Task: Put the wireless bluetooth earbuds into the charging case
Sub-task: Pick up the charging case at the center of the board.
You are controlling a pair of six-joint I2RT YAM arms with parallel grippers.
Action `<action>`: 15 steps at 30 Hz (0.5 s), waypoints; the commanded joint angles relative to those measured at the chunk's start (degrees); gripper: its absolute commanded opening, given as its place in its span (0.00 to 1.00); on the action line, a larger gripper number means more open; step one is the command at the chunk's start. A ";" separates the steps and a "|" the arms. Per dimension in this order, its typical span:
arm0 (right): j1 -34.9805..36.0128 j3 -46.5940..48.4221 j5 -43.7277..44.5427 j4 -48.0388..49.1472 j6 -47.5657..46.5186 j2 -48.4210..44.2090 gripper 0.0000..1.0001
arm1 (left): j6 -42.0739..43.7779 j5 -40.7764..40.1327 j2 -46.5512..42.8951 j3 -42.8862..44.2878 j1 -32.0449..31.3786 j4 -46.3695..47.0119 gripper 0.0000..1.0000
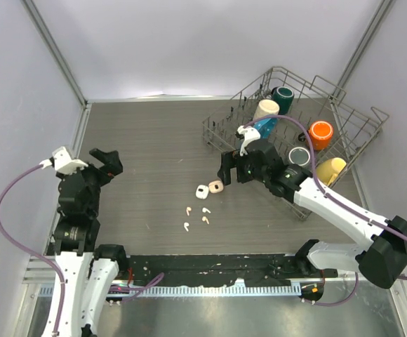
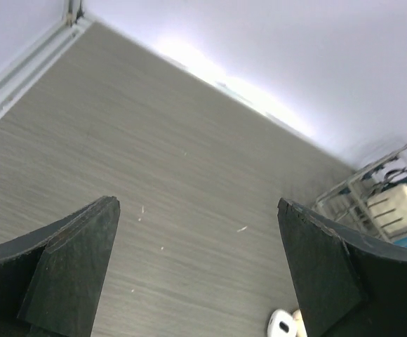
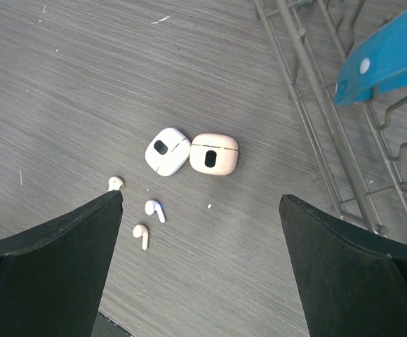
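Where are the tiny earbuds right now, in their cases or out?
Out: all four earbuds lie loose on the table, near the two cases.

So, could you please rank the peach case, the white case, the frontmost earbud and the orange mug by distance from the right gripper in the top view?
From the right gripper:
1. peach case, right by its fingertips.
2. white case, beside it, further left.
3. frontmost earbud, toward the table's near edge.
4. orange mug, off to the far right.

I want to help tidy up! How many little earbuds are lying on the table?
4, loose on the table by the white case: two earbuds nearer it, two nearer the arms. None seems hidden from above.
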 commanded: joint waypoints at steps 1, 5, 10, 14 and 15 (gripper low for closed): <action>0.20 1.71 1.58 1.46 5.21 0.31 1.00 | -3.58 -1.15 -2.33 -1.33 0.04 4.12 1.00; 0.21 0.92 -2.54 5.32 8.65 -0.92 0.99 | 5.83 13.46 -0.93 -0.27 0.04 3.86 1.00; 0.21 -0.74 -7.49 11.30 11.02 -2.85 1.00 | 12.24 16.19 -1.19 3.59 0.04 -1.75 1.00; -0.06 -3.30 -10.81 14.55 10.68 -4.26 1.00 | 10.84 17.15 -1.19 2.37 0.04 -0.98 1.00; 0.03 -3.56 -10.82 15.08 10.41 -4.18 0.99 | 10.84 18.11 -0.93 2.10 0.04 -0.98 1.00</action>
